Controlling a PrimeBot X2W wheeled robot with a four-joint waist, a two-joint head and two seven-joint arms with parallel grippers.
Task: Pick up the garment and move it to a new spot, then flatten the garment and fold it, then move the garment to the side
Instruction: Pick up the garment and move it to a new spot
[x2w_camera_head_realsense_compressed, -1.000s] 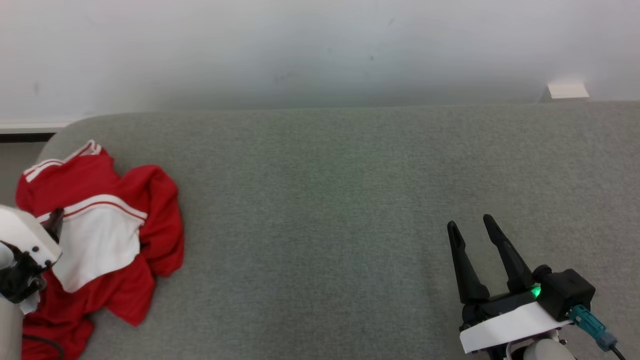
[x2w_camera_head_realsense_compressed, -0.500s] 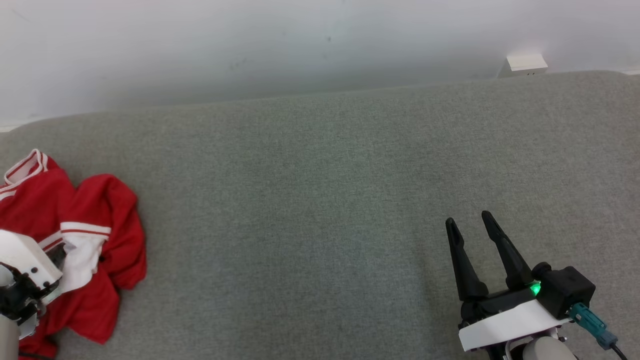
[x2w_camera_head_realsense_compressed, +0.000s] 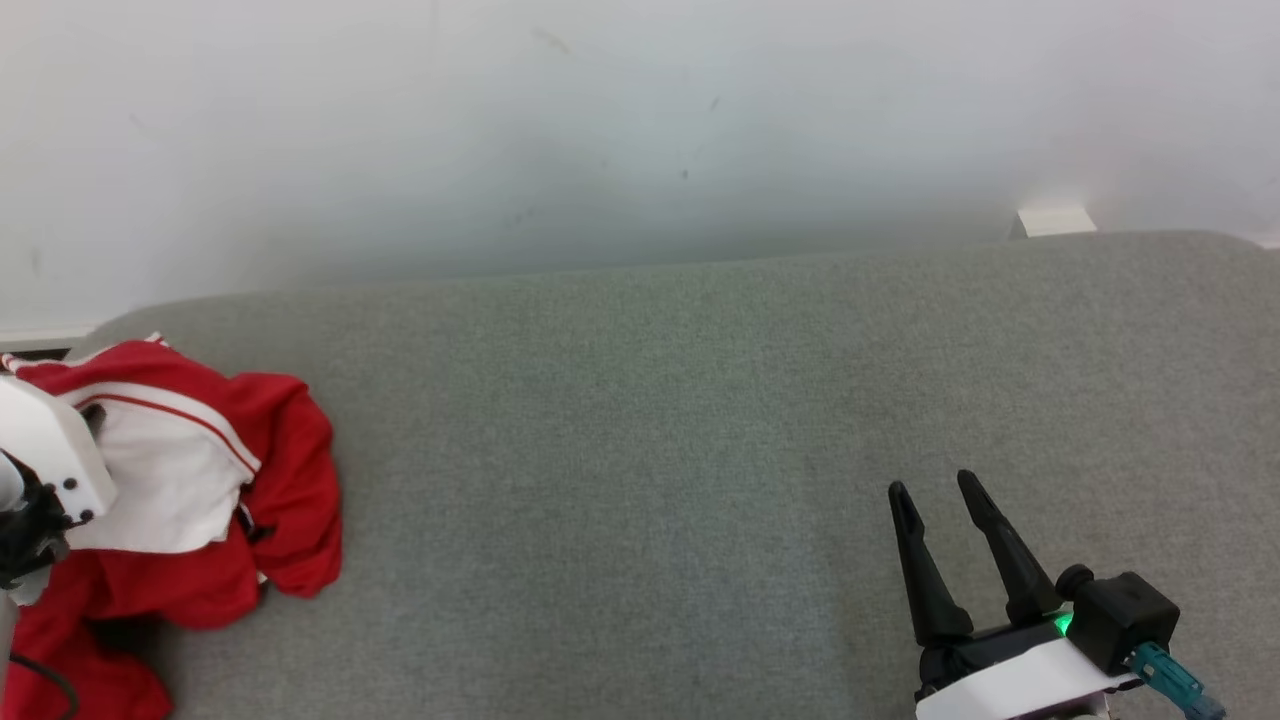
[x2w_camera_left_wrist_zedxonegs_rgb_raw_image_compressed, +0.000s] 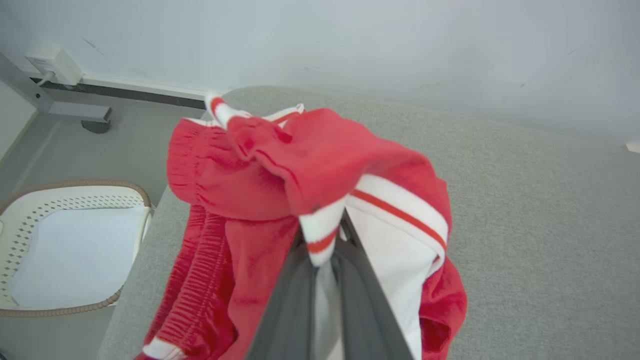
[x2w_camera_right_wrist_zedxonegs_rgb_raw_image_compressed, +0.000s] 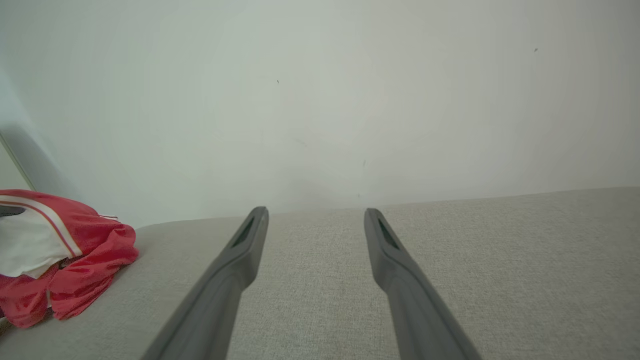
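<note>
Starting at my far left, I am seeing a white basket (x2w_camera_left_wrist_zedxonegs_rgb_raw_image_compressed: 60, 202) with a brown rim sitting on the floor (x2w_camera_left_wrist_zedxonegs_rgb_raw_image_compressed: 125, 135) just beside the end of the grey cushion (x2w_camera_head_realsense_compressed: 640, 450), at about 8 o'clock in the left wrist view. Next along, the garment (x2w_camera_head_realsense_compressed: 200, 470), red with white panels and red-and-white striped bands, is lying bunched at the left end of the cushion, at 9 o'clock in the head view. The left gripper (x2w_camera_left_wrist_zedxonegs_rgb_raw_image_compressed: 322, 235) is clenching a white cuff with a red stripe, its two dark fingers pressing together on the fabric, and the rest of the cloth is draping away from that pinch while its lower folds are resting on the cushion. Moving toward the middle, the cushion is running bare across my head view, with the pale wall (x2w_camera_head_realsense_compressed: 640, 130) rising behind it at 12 o'clock. Over at 5 o'clock, the right gripper (x2w_camera_head_realsense_compressed: 932, 482) is hovering low over the cushion with its fingers spread apart and gripping nothing, pointing toward the wall and well apart from the garment. A green light is glowing at its base. At 2 o'clock, a small white box (x2w_camera_head_realsense_compressed: 1055, 220) is sitting against the wall just behind the cushion's back edge.
</note>
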